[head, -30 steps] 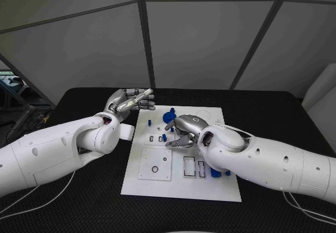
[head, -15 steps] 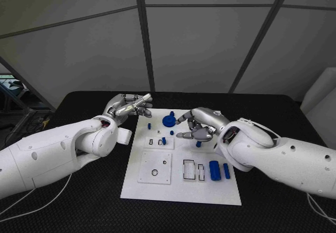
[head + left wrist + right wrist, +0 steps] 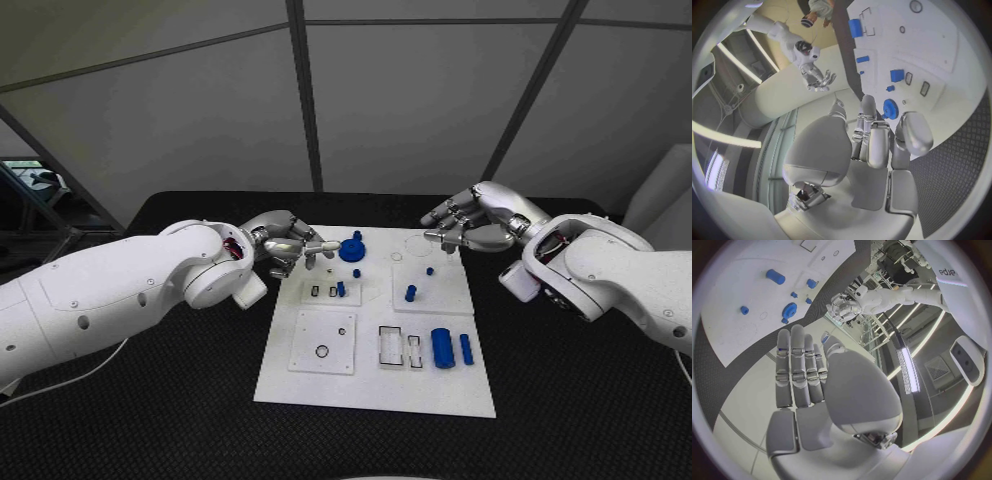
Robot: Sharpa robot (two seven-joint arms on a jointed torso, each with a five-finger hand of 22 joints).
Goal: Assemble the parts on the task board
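Withdrawn to the far edge of the white rectangular task board (image 3: 378, 345), right hand (image 3: 469, 222) empty, fingers spread; left hand (image 3: 284, 248) curled empty beside the rigid, deep blue plastic gear (image 3: 352, 250), best pinched by its rim.

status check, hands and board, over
Left hand curled, beside blue gear. Right hand open, above board's far right corner. Parts on board, nothing blocking.

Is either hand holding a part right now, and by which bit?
Neither holds anything. The left hand hovers beside the blue gear-shaped part; the right hand is open past the white task board.
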